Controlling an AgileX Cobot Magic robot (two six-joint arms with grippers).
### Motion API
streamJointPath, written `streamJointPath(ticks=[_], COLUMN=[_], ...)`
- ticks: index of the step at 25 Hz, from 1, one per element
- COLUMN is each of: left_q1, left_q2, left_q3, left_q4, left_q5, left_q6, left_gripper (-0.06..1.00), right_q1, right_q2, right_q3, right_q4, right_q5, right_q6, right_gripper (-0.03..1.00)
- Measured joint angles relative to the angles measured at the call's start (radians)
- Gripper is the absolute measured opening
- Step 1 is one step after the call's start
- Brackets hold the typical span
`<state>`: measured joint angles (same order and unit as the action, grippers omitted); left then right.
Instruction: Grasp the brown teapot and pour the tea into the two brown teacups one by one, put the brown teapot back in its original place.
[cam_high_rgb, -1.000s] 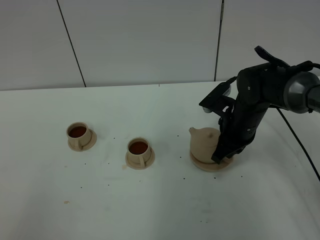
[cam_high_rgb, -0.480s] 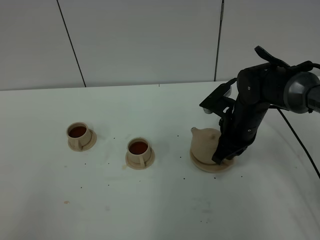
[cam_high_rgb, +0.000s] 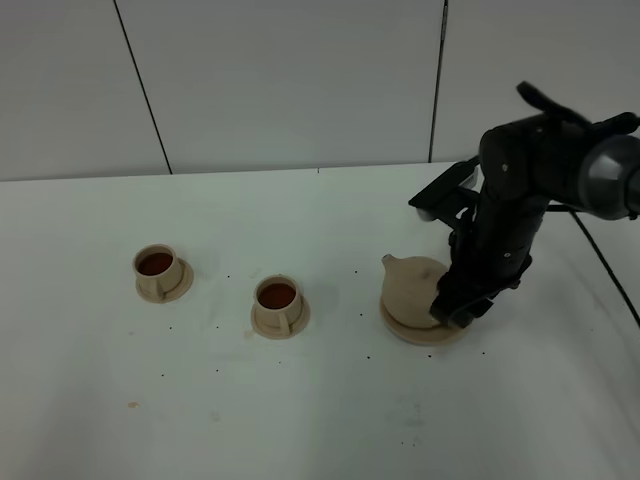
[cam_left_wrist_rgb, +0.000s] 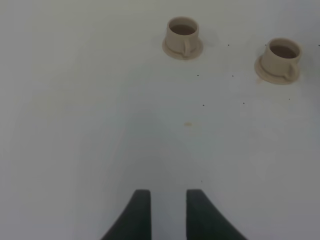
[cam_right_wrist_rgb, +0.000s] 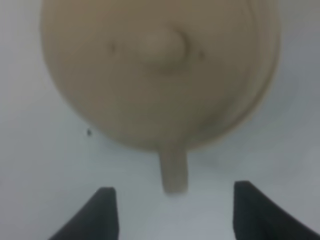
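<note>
The brown teapot (cam_high_rgb: 410, 290) stands upright on its wide tan saucer, the original place (cam_high_rgb: 420, 336), spout pointing left. My right gripper (cam_high_rgb: 462, 306) hangs at the pot's right side, open. In the right wrist view its fingers stand wide apart on either side of the loop handle (cam_right_wrist_rgb: 173, 172) without touching it, the lidded teapot (cam_right_wrist_rgb: 160, 65) just beyond. The two brown teacups (cam_high_rgb: 156, 265) (cam_high_rgb: 276, 296) sit on small saucers to the left, dark tea in both. My left gripper (cam_left_wrist_rgb: 168, 200) hovers low over bare table, a narrow gap between its fingers, the teacups (cam_left_wrist_rgb: 183, 34) (cam_left_wrist_rgb: 283, 54) far ahead.
The white table (cam_high_rgb: 320, 420) carries small dark specks and a faint tan stain (cam_left_wrist_rgb: 188, 123). A panelled white wall (cam_high_rgb: 300, 80) rises behind it. The right arm's black cable (cam_high_rgb: 605, 290) trails off toward the table's right edge.
My right gripper has opened and let go of the teapot's handle, and the arm has drawn slightly back to the right. The teapot now rests on its saucer. Cups unmoved.
</note>
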<state>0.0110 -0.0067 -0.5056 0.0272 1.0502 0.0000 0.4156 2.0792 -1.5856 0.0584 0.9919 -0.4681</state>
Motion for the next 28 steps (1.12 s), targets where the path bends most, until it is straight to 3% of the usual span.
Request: streamJointPath(ticks=[8,15,23,28], left_q1=[0.0,0.0,0.0,0.0], left_q2=[0.0,0.0,0.0,0.0], left_q3=[0.0,0.0,0.0,0.0], left_q4=[0.0,0.0,0.0,0.0], left_q5=[0.0,0.0,0.0,0.0], left_q6=[0.0,0.0,0.0,0.0], left_gripper=[0.24,0.24,0.24,0.24], right_q1=[-0.063,-0.233,-0.421,-0.464], right_q2=[-0.156,-0.257,-0.47,-0.674], right_q3=[0.0,0.061,0.38,0.597], right_q4=[-0.02,0.123,0.152,0.17], right_q5=[0.207,0.217,0.219,0.161], right_q6=[0.182,0.294,0.309,0.309], right_gripper=[0.48,0.43,0.42,0.42])
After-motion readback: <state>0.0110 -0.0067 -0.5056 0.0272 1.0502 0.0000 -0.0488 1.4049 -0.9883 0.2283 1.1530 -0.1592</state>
